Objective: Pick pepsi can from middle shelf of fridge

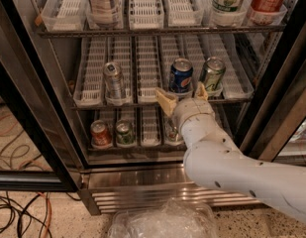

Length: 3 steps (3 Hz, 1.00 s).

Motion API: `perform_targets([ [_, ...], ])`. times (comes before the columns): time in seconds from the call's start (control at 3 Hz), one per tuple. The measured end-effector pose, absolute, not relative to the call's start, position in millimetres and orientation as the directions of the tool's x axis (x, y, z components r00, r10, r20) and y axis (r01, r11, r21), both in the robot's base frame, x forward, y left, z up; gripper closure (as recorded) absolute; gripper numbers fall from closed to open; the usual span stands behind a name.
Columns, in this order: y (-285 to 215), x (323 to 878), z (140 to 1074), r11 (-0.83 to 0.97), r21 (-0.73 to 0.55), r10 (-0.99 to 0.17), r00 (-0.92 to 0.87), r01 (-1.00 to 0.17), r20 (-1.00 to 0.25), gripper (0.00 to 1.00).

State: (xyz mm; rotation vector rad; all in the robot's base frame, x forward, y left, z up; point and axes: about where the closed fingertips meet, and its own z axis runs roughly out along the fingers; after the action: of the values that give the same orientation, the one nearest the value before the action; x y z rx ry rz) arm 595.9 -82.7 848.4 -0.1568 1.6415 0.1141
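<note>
**Fridge (38, 113) interior, front view.**

Hidden or cut off, left to right:
- The cables (16, 214) on the floor at 8 o'clock run out of frame.
- The containers (104, 1) on the upper rack, from 11 to 1 o'clock, are cropped above their labels.
- One lower-rack can (170, 131) is largely covered by the wrist.
- The crumpled clear plastic (162, 222) at 6 o'clock is cut by the bottom edge and cannot be identified.

On the middle shelf (147, 68), left to right, all three cans upright near the front of their lanes:
- A plain silver can (113, 81).
- The pepsi can (181, 76), just right of centre.
- A green-silver can (212, 75), close at the pepsi can's 3 o'clock.

Below the plain silver can, at 7 o'clock of centre, stand a red can (100, 133) and a green can (125, 133).

**Gripper (182, 94).** It lies at the front edge of the middle shelf, at 6 o'clock of the pepsi can. Its tan fingers (165, 99) are spread wide. One tip is at the can's 7 o'clock. The other is at its 5 o'clock, between the bases of the pepsi and green-silver cans. It grasps nothing, and whether it touches the pepsi can cannot be told.

**Arm (231, 167).** It is white and thick. It enters from 4 o'clock and slopes up toward centre, with the wrist turned upward to the shelf edge.
</note>
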Motion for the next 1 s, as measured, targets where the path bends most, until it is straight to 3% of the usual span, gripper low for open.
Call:
perform_targets([
  [0.33, -82, 598, 847, 0.988, -0.026, -0.032, -0.036, -0.154, -0.999, 0.20],
  [1.0, -79, 617, 839, 0.986, -0.048, -0.049, -0.001, -0.161, -0.999, 0.27],
])
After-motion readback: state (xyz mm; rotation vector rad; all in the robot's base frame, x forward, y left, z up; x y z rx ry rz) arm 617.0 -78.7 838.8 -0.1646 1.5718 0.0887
